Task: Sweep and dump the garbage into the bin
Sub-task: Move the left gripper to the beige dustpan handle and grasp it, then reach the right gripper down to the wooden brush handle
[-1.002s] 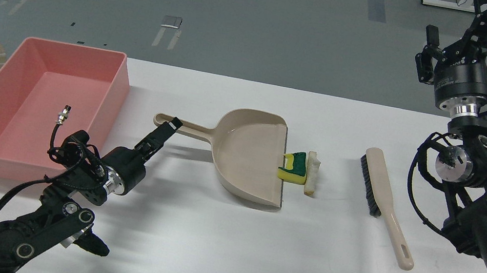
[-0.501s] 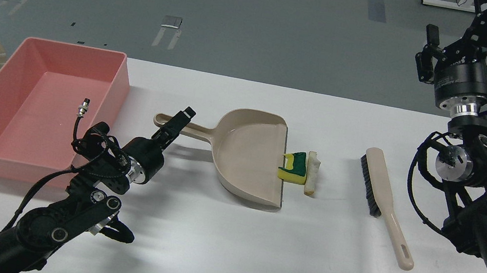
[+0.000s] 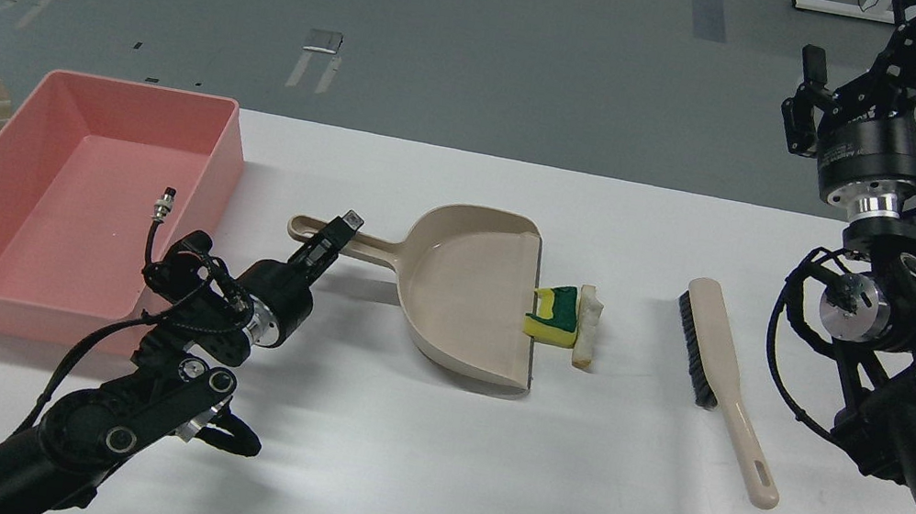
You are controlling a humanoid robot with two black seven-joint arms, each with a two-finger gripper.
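The yellow sponge piece [image 3: 552,317] with its dark green layer lies on the white table [image 3: 422,474] at the open lip of the beige dustpan [image 3: 475,293], touching the whitish foam strip [image 3: 587,326] on its right. The pink bin [image 3: 72,202] sits well apart at the left. The left gripper [image 3: 334,234] is at the dustpan handle; its jaws' state cannot be told. The brush [image 3: 723,371] lies right of the scraps. The right gripper [image 3: 864,55] is raised, jaws spread.
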